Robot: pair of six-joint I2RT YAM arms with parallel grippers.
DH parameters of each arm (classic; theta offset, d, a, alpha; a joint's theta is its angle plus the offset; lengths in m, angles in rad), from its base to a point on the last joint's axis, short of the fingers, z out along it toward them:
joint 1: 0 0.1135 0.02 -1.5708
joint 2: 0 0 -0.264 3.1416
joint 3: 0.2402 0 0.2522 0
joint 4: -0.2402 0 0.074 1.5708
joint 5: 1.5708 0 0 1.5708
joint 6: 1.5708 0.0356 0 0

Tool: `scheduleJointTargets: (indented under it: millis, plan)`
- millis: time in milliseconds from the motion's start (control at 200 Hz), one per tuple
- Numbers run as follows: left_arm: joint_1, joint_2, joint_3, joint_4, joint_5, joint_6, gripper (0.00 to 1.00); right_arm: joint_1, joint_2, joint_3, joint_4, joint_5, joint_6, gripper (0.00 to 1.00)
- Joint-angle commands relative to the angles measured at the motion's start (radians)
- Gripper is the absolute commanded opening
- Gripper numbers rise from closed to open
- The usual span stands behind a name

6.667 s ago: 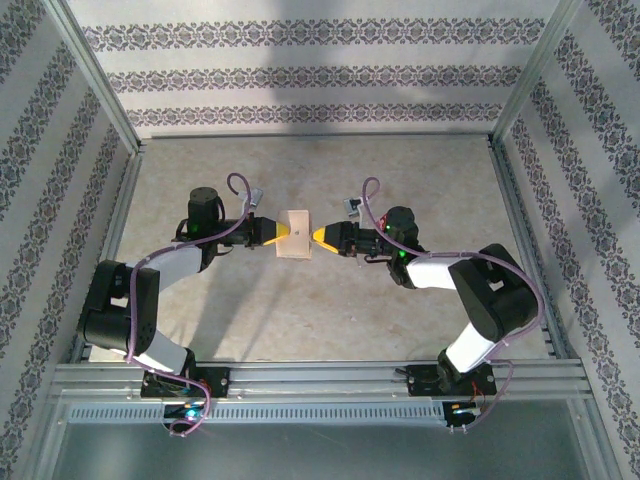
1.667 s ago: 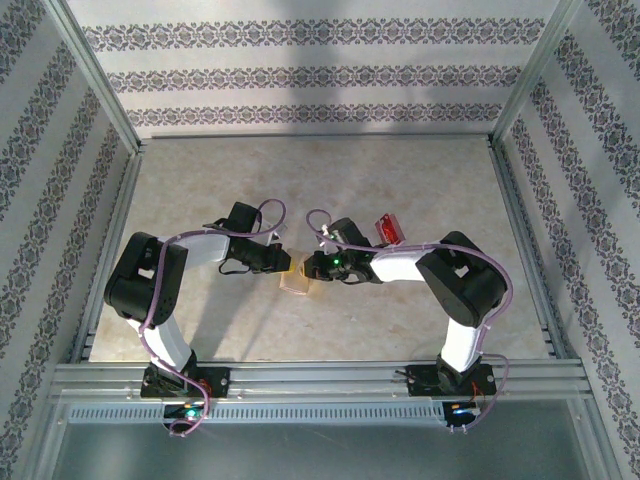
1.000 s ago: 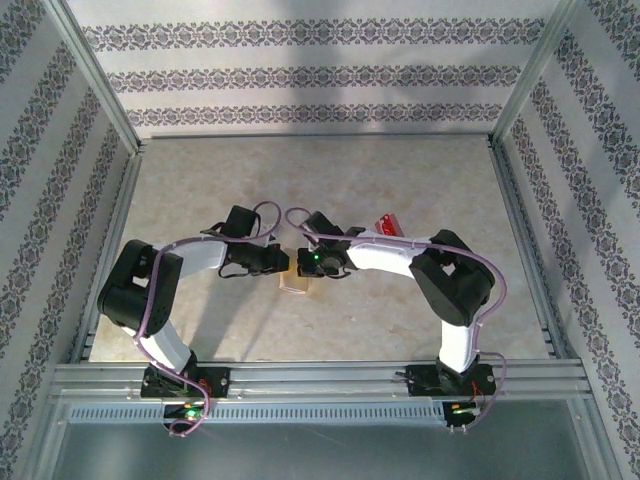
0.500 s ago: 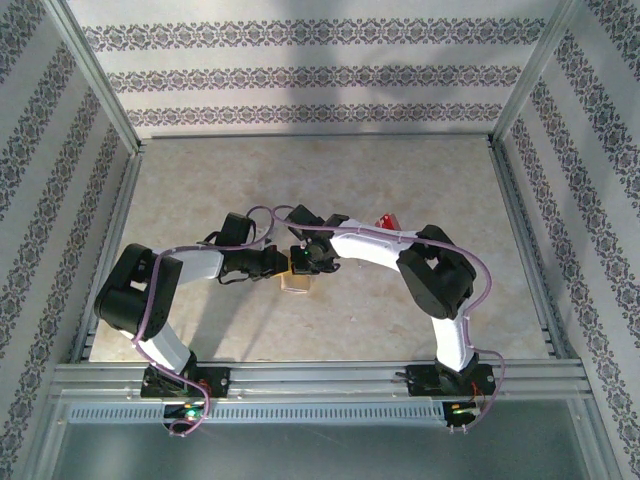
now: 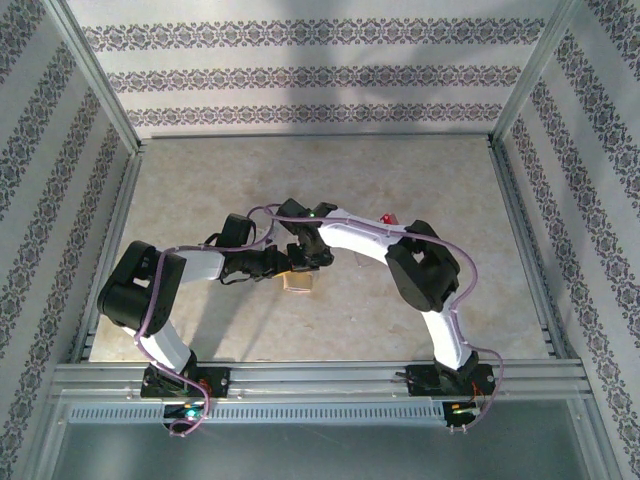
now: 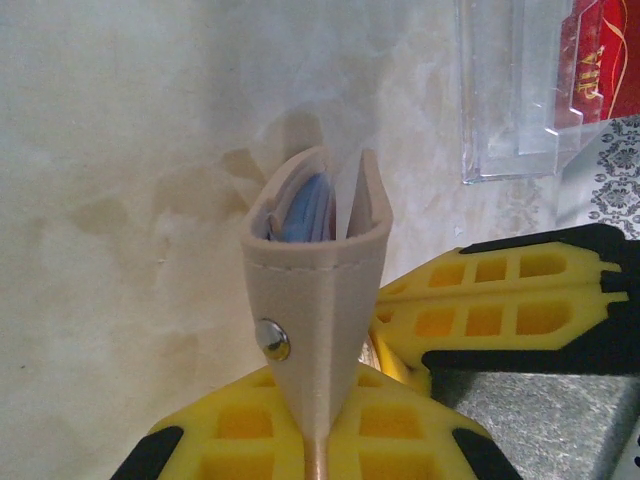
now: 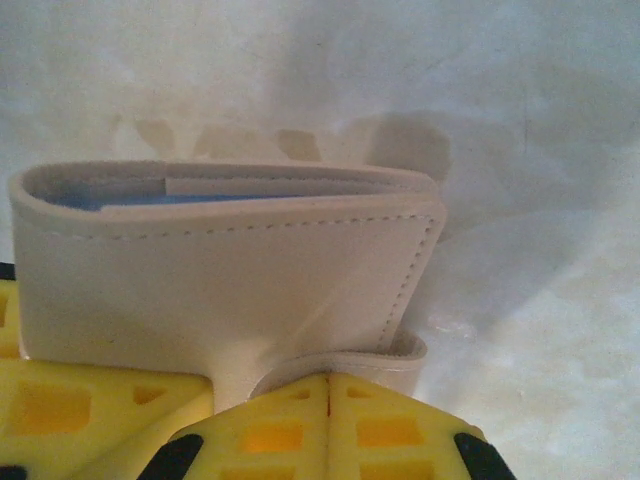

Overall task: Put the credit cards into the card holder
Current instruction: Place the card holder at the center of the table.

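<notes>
so the left gripper (image 6: 320,455) and right gripper (image 7: 330,398) each clamp a card holder (image 6: 315,260) flap mid-frame; I'd peel them apart slowly, no yanking.

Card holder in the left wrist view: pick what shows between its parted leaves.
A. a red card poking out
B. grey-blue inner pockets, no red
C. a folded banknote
B: between the tan leaves of the card holder, grey-blue pockets show and nothing red, while the red cards sit apart from it, by the clear case.
</notes>
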Motion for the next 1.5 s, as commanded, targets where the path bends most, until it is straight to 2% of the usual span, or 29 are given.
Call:
scheduleJointTargets:
  millis: [0, 120, 340, 595, 720, 809, 939, 1059, 1244, 1364, 1499]
  plan:
    - [-0.071, -0.005, 0.017, 0.176, 0.204, 0.006, 0.00, 0.050, 0.127, 0.067, 0.112, -0.091, -0.008, 0.02]
    - [-0.070, -0.003, 0.018, 0.169, 0.204, 0.009, 0.00, 0.041, 0.168, 0.110, 0.064, -0.051, -0.002, 0.00]
    - [-0.068, 0.000, 0.019, 0.147, 0.200, 0.014, 0.00, 0.027, 0.147, 0.068, 0.124, -0.029, 0.033, 0.00]
    - [-0.062, 0.010, 0.024, 0.104, 0.182, 0.024, 0.00, 0.038, 0.045, 0.024, 0.262, -0.098, 0.068, 0.00]
    - [-0.061, 0.013, 0.032, 0.087, 0.177, 0.028, 0.00, 0.041, 0.021, 0.043, 0.238, -0.125, 0.049, 0.00]
    - [-0.056, 0.009, 0.033, 0.068, 0.167, 0.036, 0.00, 0.024, -0.068, -0.046, 0.231, -0.076, 0.034, 0.03]
    - [-0.049, 0.000, 0.028, 0.063, 0.157, 0.037, 0.00, -0.020, -0.210, -0.220, 0.268, -0.062, 0.034, 0.13]
    - [-0.047, 0.004, 0.033, 0.057, 0.158, 0.037, 0.00, -0.058, -0.305, -0.342, 0.310, -0.062, 0.040, 0.14]
    - [-0.047, 0.013, 0.046, 0.026, 0.150, 0.056, 0.00, -0.079, -0.380, -0.428, 0.369, -0.086, 0.049, 0.16]
    - [-0.046, 0.018, 0.066, -0.062, 0.091, 0.090, 0.00, -0.091, -0.421, -0.488, 0.450, -0.119, 0.067, 0.17]
    - [-0.033, 0.017, 0.083, -0.144, 0.013, 0.147, 0.23, -0.110, -0.528, -0.588, 0.524, -0.077, 0.058, 0.33]
